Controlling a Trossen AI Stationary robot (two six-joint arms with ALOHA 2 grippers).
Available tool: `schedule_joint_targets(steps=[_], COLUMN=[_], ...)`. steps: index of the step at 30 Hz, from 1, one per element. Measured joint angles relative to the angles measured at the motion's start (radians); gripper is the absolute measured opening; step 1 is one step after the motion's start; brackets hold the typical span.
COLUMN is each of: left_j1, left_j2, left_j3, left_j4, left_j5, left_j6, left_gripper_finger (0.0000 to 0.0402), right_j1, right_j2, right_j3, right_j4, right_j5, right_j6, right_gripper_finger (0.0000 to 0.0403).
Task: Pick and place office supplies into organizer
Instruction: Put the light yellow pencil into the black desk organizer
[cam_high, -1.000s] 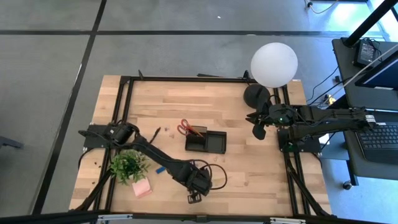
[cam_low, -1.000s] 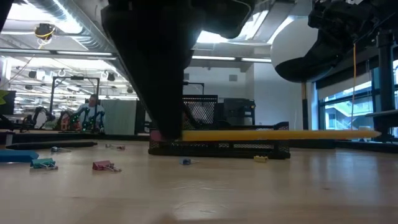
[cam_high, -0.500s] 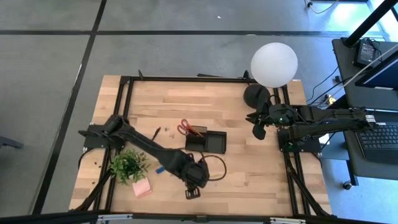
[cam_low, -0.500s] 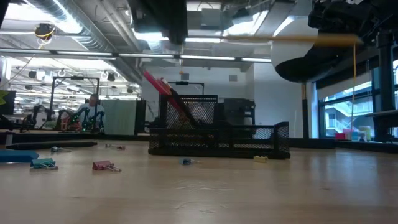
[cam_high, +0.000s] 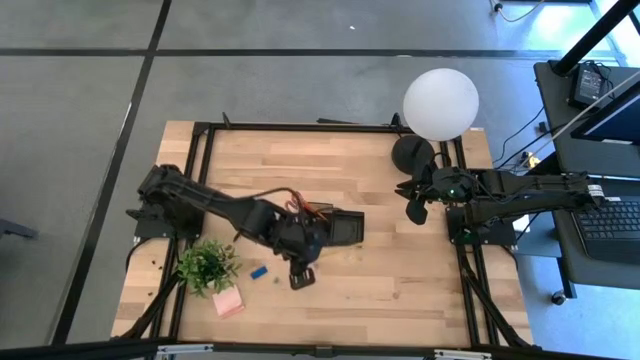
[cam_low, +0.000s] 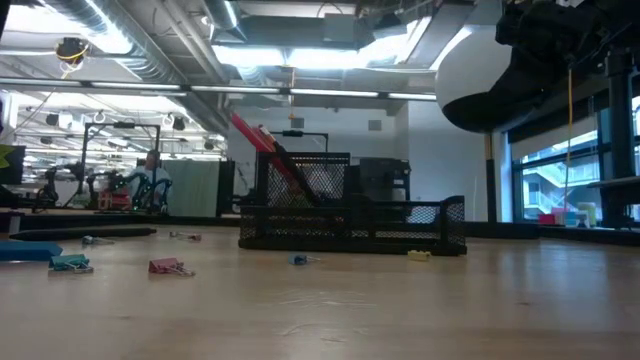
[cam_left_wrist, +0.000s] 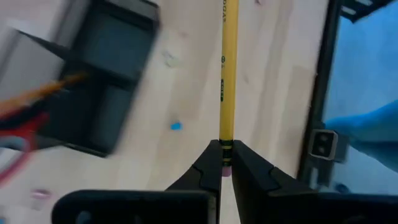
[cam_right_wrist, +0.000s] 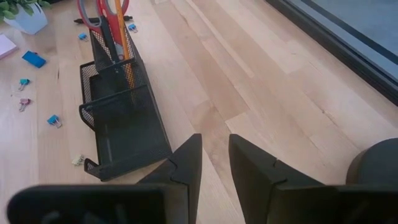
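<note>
In the left wrist view my left gripper (cam_left_wrist: 225, 164) is shut on a yellow pencil (cam_left_wrist: 227, 74). From above, this gripper (cam_high: 306, 250) hangs over the table just in front of the black mesh organizer (cam_high: 336, 228). Red-handled scissors (cam_right_wrist: 99, 12) and an orange pencil (cam_right_wrist: 125, 53) stand in the organizer's (cam_right_wrist: 118, 118) tall compartment, leaning on its rim. A blue eraser (cam_high: 258, 272) and a pink sticky pad (cam_high: 228, 302) lie flat near the table's front left. My right gripper (cam_right_wrist: 214, 158) waits open at the table's right edge, with nothing between its fingers. My left gripper pinches the pencil's eraser end (cam_left_wrist: 225, 152) between its two fingertips. The fingers come slanting down from above. The pencil sticks out beyond them toward the table's right side and hangs clear of the table.
A green potted plant (cam_high: 207, 265) stands at the front left. A lamp with a white globe (cam_high: 440, 103) on a round black base (cam_high: 412, 152) stands at the back right. Small clips (cam_low: 165, 266) lie scattered on the wood left of the organizer (cam_low: 350, 215).
My left gripper has risen from close to the table near its front edge, lifting the pencil clear. It has moved toward the far edge and the organizer. The pencil stayed level as it rose and has now gone out of the top of the low view.
</note>
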Motion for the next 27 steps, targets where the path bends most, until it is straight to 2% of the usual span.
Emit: schedule_joint_targets(steps=[4,10,15,19,27], left_j1=[0.038,0.105,0.156,0.2,0.282], left_j2=[-0.008,-0.008,-0.008,-0.008,-0.008], left_j3=[0.0,0.0,0.0,0.0,0.0], left_j4=[-0.003,-0.085,-0.129,-0.13,-0.135], left_j5=[-0.014,-0.006,0.001,0.054,0.103], left_j6=[0.062,0.107,0.129,0.17,0.224], left_gripper_finger=[0.0017,0.0017,0.0017,0.0017,0.0017], right_j1=[0.0,0.001,0.0,0.0,0.011], right_j2=[0.0,-0.001,0.002,0.01,0.107], right_j3=[0.0,0.0,0.025,0.106,0.318], right_j4=[0.0,0.003,0.009,0.039,0.06], right_j5=[-0.007,-0.222,-0.252,-0.255,-0.247], right_j6=[0.003,-0.047,-0.125,-0.178,-0.176], right_gripper_finger=[0.0085,0.0085,0.0092,0.0134,0.0268])
